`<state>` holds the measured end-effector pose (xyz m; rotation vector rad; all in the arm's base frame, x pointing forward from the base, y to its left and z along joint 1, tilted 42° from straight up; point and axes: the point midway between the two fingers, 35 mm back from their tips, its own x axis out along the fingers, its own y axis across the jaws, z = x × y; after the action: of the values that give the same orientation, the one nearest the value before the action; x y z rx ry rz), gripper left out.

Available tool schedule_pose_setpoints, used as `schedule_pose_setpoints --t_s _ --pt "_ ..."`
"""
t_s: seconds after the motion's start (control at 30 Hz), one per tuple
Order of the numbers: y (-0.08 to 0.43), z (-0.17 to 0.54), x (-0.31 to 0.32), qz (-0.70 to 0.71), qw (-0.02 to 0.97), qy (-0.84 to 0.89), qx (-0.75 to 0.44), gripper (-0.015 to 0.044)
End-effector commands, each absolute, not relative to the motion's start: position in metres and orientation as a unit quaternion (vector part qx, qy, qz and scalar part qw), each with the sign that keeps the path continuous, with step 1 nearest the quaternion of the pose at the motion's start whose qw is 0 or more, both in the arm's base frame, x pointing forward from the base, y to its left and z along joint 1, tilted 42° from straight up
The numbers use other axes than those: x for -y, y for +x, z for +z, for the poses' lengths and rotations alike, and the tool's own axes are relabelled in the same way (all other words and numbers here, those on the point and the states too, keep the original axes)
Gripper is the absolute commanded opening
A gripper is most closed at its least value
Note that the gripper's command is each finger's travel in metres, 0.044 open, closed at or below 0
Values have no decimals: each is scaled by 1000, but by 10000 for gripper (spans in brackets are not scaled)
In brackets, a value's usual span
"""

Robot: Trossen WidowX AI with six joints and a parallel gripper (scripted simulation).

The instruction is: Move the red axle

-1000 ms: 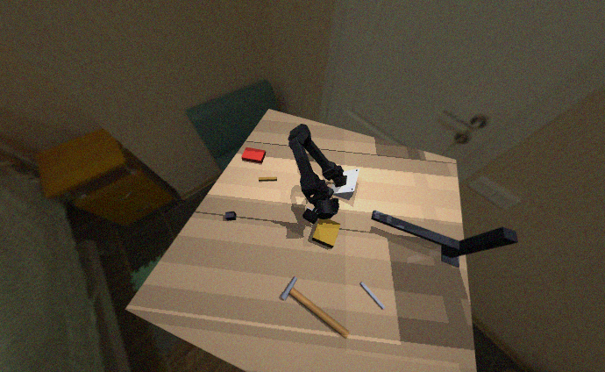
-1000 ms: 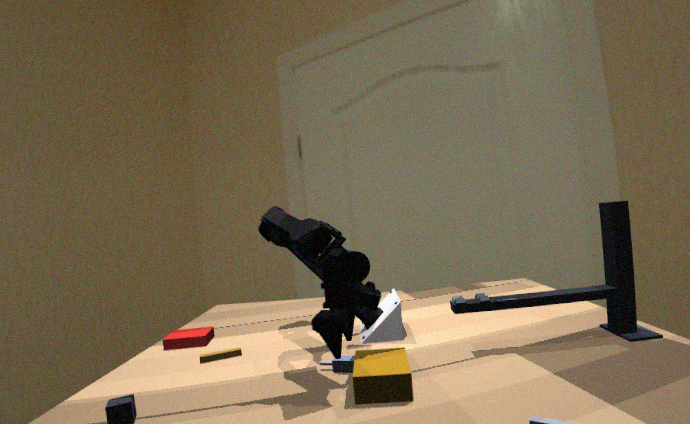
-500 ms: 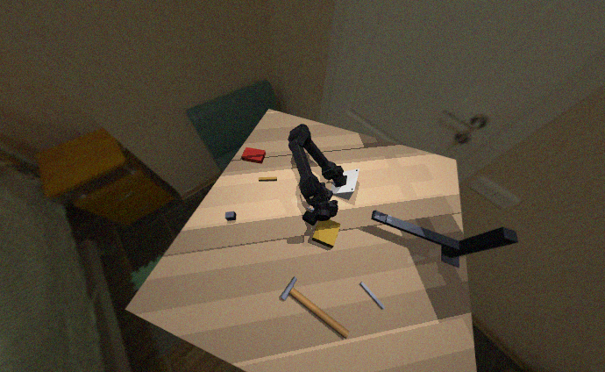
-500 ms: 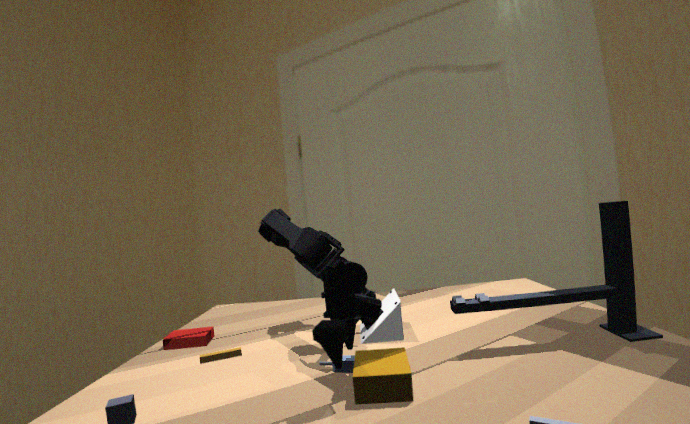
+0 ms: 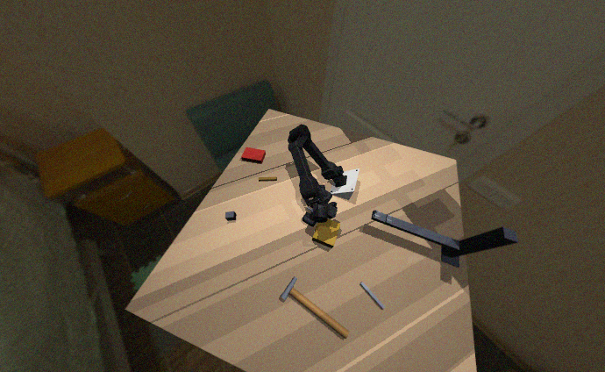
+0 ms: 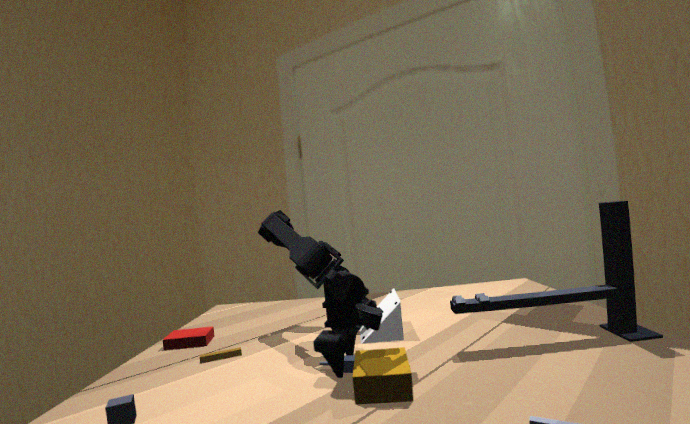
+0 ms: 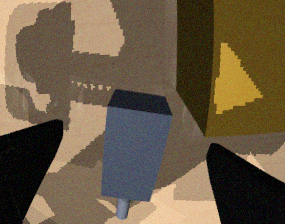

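Wooden table (image 5: 231, 258) (image 6: 263, 384) (image 7: 93, 25) beneath wide-open fingers (image 5: 318, 220) (image 6: 343, 368) astride blue block (image 6: 348, 363) (image 7: 135, 152).

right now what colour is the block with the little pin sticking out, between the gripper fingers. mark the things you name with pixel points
Slate blue (image 7: 135, 152), with a darker end face; the wrist view shows it best.

The setting is a room in a home, fitted with a wooden work surface. A pale panelled door (image 5: 402, 69) (image 6: 432, 200) with round metal door hardware (image 5: 477, 122) is set between plain tan walls. A green upholstered-looking piece (image 5: 233, 118) is located beyond the far edge of the wooden tabletop (image 5: 231, 272) (image 6: 263, 389). Orange-yellow furniture (image 5: 81, 161) is located to one side. A hammer (image 5: 318, 312) on the tabletop indicates bench work within the domestic room.
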<state>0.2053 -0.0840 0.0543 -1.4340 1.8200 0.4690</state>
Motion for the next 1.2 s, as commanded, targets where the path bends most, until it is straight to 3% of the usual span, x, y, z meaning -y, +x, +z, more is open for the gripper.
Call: schedule_pose_setpoints --t_s 0.0,0.3,0.53,0.6,1.17 --pt "203 52 85 185 374 -562 -714 335" --pt "203 52 85 185 374 -562 -714 99" --pt "203 52 85 185 374 -562 -714 52" --pt "203 53 85 186 374 -562 -713 0" --pt "212 107 33 188 375 -562 -713 0"
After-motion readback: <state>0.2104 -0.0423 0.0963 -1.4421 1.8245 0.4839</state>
